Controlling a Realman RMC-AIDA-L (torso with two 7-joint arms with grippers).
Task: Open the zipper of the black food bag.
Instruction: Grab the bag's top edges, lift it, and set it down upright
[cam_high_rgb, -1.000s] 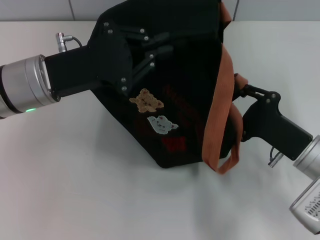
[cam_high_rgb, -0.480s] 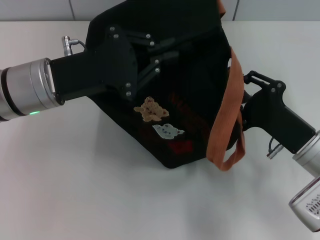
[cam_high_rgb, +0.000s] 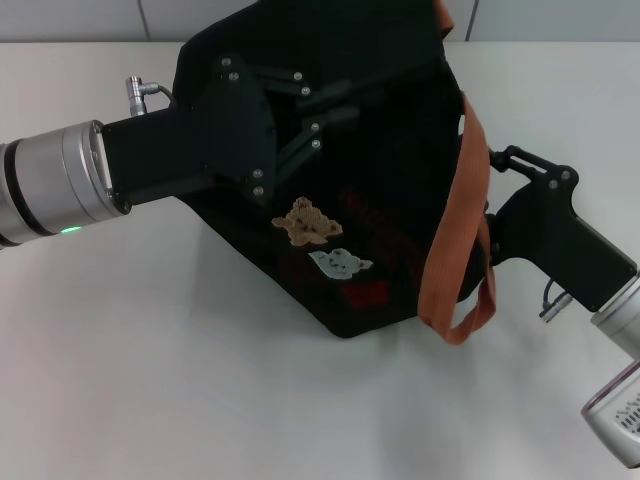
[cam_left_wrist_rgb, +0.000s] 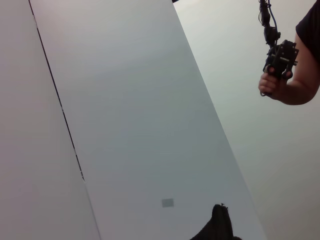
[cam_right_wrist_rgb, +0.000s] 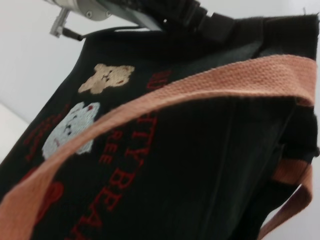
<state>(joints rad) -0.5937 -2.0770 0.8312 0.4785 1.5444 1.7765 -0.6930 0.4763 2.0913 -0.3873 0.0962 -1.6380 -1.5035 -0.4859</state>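
The black food bag (cam_high_rgb: 390, 150) is held up tilted over the white table by my left gripper, its tan bear patch (cam_high_rgb: 308, 221) and white bear patch (cam_high_rgb: 340, 264) facing up. An orange-brown strap (cam_high_rgb: 455, 235) loops down its right side. My left gripper (cam_high_rgb: 335, 103) is over the bag's upper left part, dark against the fabric. My right gripper (cam_high_rgb: 488, 205) presses in at the bag's right side, its tip hidden behind the strap. The right wrist view shows the bag's front (cam_right_wrist_rgb: 200, 150), the strap (cam_right_wrist_rgb: 200, 85) and both patches up close. The zipper is hidden in every view.
The white table (cam_high_rgb: 200, 380) stretches out in front of and left of the bag. Its far edge meets a grey wall (cam_high_rgb: 80, 20). In the left wrist view a person's hand holds a black device (cam_left_wrist_rgb: 280, 57) far off.
The bag has shifted a little to the right and toward me. My left gripper has barely moved, and my right gripper has risen a little.
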